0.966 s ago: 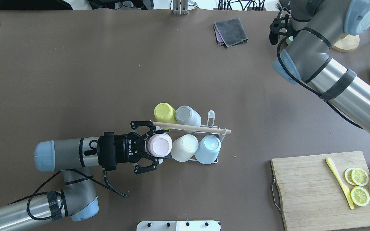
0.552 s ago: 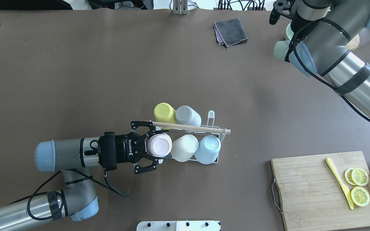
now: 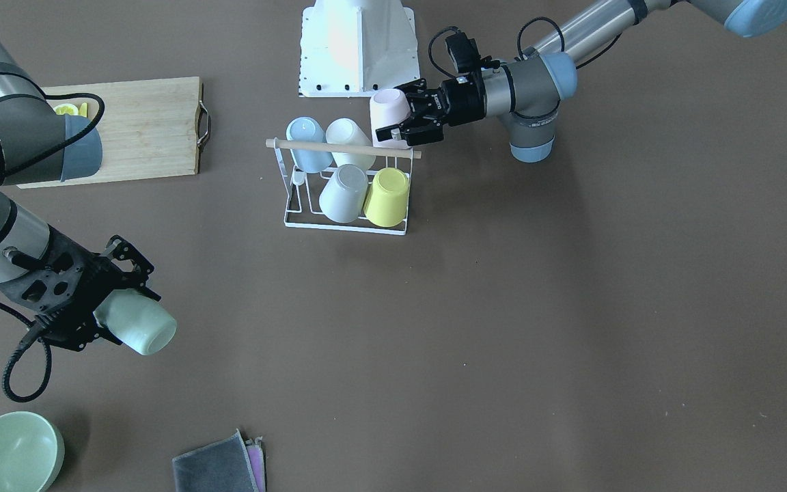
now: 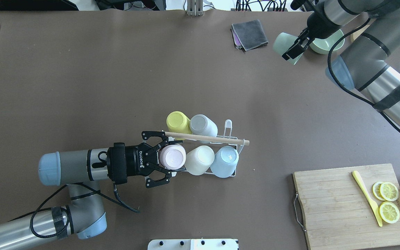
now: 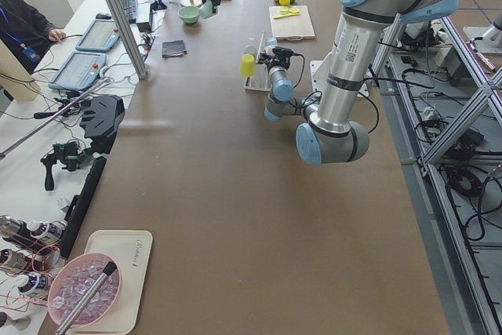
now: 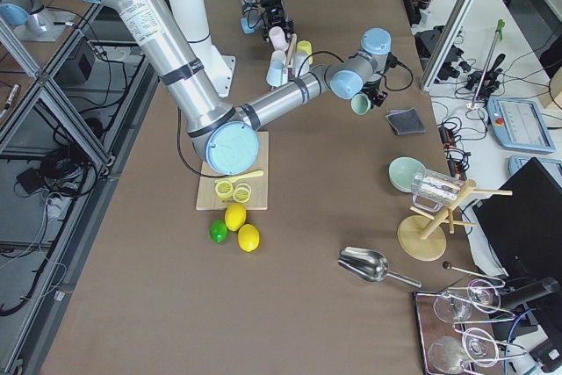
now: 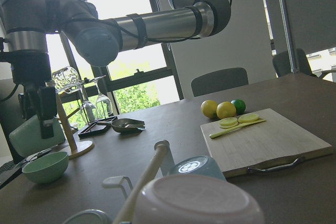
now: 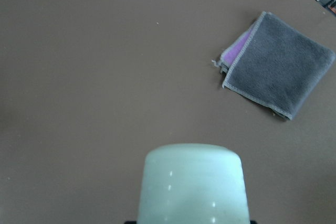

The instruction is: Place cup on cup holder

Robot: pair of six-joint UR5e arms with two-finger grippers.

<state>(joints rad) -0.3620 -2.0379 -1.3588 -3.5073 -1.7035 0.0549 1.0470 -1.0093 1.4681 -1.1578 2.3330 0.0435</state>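
overhead exterior, left gripper [image 4: 177, 156]: fingers clamped on the sides of the pink cup [image 4: 170, 155], which sits bottom up at the left end of the cup holder [image 4: 228, 126], centre of the frame.
right gripper [image 4: 294, 47]: closed on the mint cup [image 4: 281, 43], held on its side above the table, upper right.
holder load: yellow cup [image 4: 177, 122], grey cup [image 4: 201, 124], white cup [image 4: 200, 159] and blue cup [image 4: 225, 160], all upside down.
surface: brown table [image 4: 116, 86]; grey cloth [image 4: 250, 33] just left of the mint cup, mint bowl [image 4: 328, 43] just right of it; cutting board [image 4: 332, 208] with lemon slices [image 4: 388, 201], lower right.
room: the left wrist view shows windows [image 7: 131, 72] and a chair [image 7: 220, 82] beyond the table.
change: over the last second the right gripper swung the mint cup leftward toward the cloth, uncovering the bowl; the left gripper and pink cup are unmoved.
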